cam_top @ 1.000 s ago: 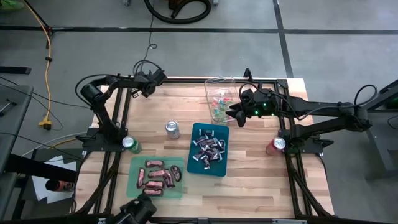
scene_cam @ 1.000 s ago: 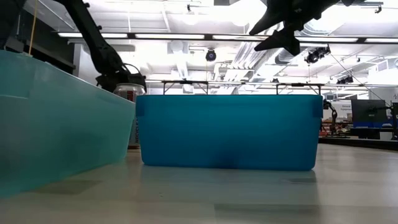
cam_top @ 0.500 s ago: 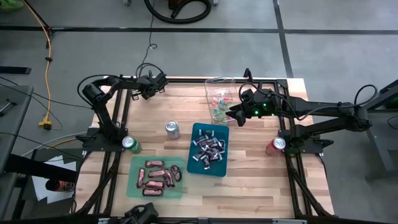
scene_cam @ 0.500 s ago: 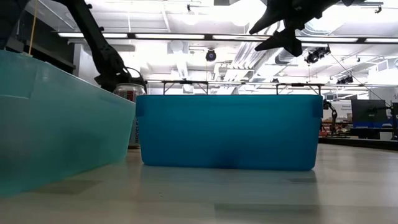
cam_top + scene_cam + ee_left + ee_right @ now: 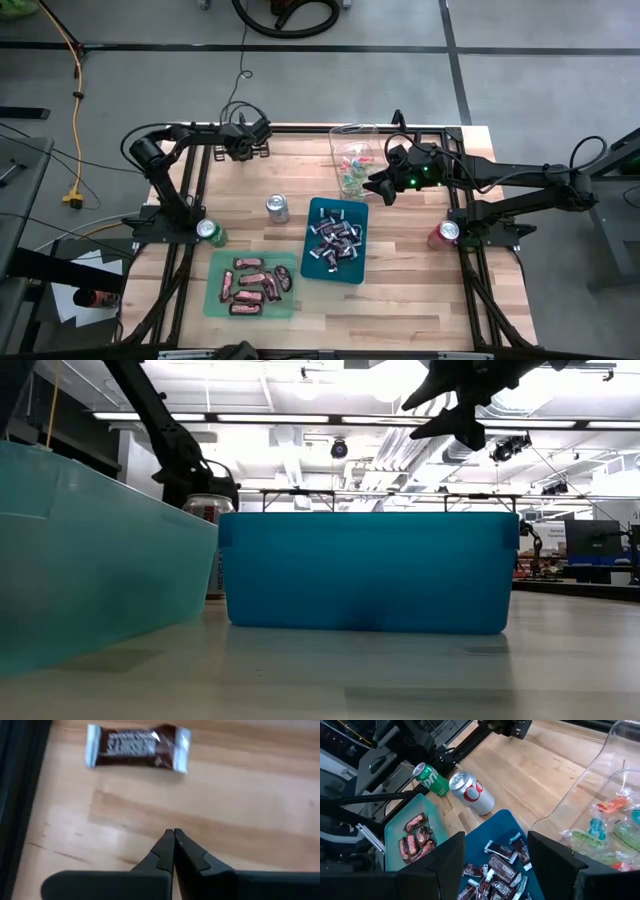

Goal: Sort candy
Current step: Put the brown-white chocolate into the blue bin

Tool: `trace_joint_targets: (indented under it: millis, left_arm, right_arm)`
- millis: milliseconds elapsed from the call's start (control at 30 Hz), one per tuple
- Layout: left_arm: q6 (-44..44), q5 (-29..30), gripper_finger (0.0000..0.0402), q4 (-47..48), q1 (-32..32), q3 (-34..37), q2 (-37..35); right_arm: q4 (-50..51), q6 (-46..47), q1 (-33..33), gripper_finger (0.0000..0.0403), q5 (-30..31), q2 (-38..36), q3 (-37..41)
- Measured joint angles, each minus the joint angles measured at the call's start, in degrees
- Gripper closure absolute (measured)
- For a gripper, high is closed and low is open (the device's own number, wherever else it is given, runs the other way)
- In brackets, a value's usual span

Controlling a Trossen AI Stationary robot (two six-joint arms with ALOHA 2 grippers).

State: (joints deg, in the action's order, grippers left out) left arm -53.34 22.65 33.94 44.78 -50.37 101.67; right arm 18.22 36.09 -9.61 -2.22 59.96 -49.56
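My left gripper (image 5: pixel 173 836) is shut and hovers over bare wood near the table's far left corner (image 5: pixel 254 140). One dark brown wrapped bar with silver ends (image 5: pixel 137 747) lies flat on the wood just ahead of it, untouched. My right gripper (image 5: pixel 495 847) is open and held in the air (image 5: pixel 450 408) between the clear container (image 5: pixel 352 160) of bright small sweets and the blue tray (image 5: pixel 336 240) of dark and silver pieces. A green tray (image 5: pixel 253 284) holds red-brown bars.
A silver soda can (image 5: pixel 277 208) stands left of the blue tray, a green can (image 5: pixel 209 232) at the left arm's base and a red can (image 5: pixel 443 234) at the right arm's base. Bare wood lies along the near edge and right side.
My left gripper has moved down and toward the table's near edge, staying shut. My right gripper has kept still and open. A dark shape at the near edge has drawn back almost out of the high view.
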Motion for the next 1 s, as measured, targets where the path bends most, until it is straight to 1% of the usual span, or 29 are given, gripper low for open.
trace_joint_targets:
  millis: [133,267,400,467,567,633,667,733,800,867,900,933,1000]
  left_arm:
    - [-1.2,-0.5,0.0401,-0.5,-3.2,2.4,-1.3]
    - [-3.7,-0.5,0.0401,-0.6,-7.9,5.2,-3.8]
    - [-7.8,-1.6,0.0401,0.0,-12.7,7.2,-6.2]
    - [-9.5,-3.1,0.0402,0.4,-14.6,7.3,-7.9]
    - [-10.0,-3.2,0.0402,1.3,-15.7,7.2,-12.0]
    - [-8.6,2.2,0.0402,0.5,-12.6,6.2,-15.3]
    - [-7.5,5.3,0.0402,-0.1,-9.6,5.8,-16.4]
    - [-4.1,7.8,0.0402,-0.9,-3.0,5.4,-17.0]
    - [0.2,6.6,0.0402,-1.8,3.6,4.8,-16.1]
    - [2.2,5.3,0.0402,-4.2,9.1,3.4,-14.6]
    - [1.9,5.4,0.0402,-4.8,10.5,2.7,-13.6]
    - [1.2,6.5,0.0402,-4.6,10.8,2.0,-12.6]
    - [-0.3,5.9,0.0402,-5.4,10.8,0.2,-9.6]
  right_arm:
    - [0.0,0.0,0.0,0.0195,-0.3,0.0,0.0]
    - [0.0,0.1,0.0,0.0195,-0.3,0.0,0.0]
    - [0.0,0.1,0.0,0.0195,-0.2,0.0,0.0]
    - [0.0,0.0,0.0,0.0195,-0.2,0.0,0.0]
    - [0.0,0.0,0.0,0.0195,-0.2,0.0,0.0]
    - [0.0,0.1,0.0,0.0195,-0.2,0.0,0.0]
    - [0.0,0.1,0.0,0.0195,-0.2,0.0,0.0]
    - [0.0,0.1,0.0,0.0195,-0.2,0.0,0.0]
    - [-0.1,0.1,-0.2,0.0195,-0.2,0.0,0.0]
    - [-0.1,0.1,-0.2,0.0195,0.0,0.0,0.0]
    - [-0.1,0.0,-0.2,0.0195,0.1,0.0,0.0]
    - [0.0,0.0,-0.2,0.0195,0.1,0.0,0.0]
    - [0.0,0.0,-0.6,0.0195,0.1,0.0,0.0]
